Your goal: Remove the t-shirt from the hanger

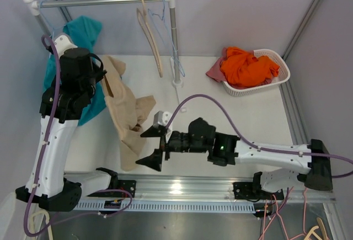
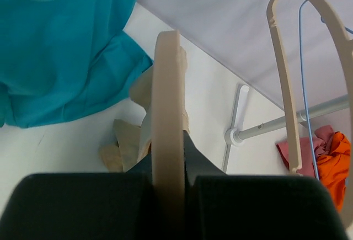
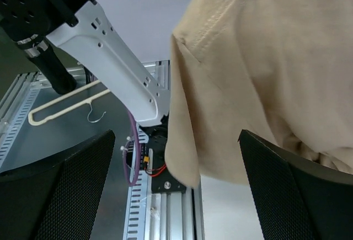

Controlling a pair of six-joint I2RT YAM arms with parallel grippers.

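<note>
A beige t-shirt (image 1: 128,116) hangs from a beige wooden hanger (image 2: 167,96), its lower part hanging clear of the table. My left gripper (image 1: 101,74) is raised at the left and shut on the hanger; in the left wrist view (image 2: 168,165) the hanger's bar runs up between the fingers. My right gripper (image 1: 145,149) is open, level with the shirt's lower edge and just right of it. In the right wrist view (image 3: 176,146) the shirt (image 3: 265,58) hangs ahead of the open jaws, its bottom edge between them and touching neither.
A teal shirt (image 1: 83,33) hangs at the left end of the clothes rack (image 1: 105,1). Empty hangers (image 1: 150,33) hang near the rack's right post. A white basket (image 1: 278,80) of orange clothes stands at the back right. Another hanger (image 3: 60,99) lies below the table's near rail.
</note>
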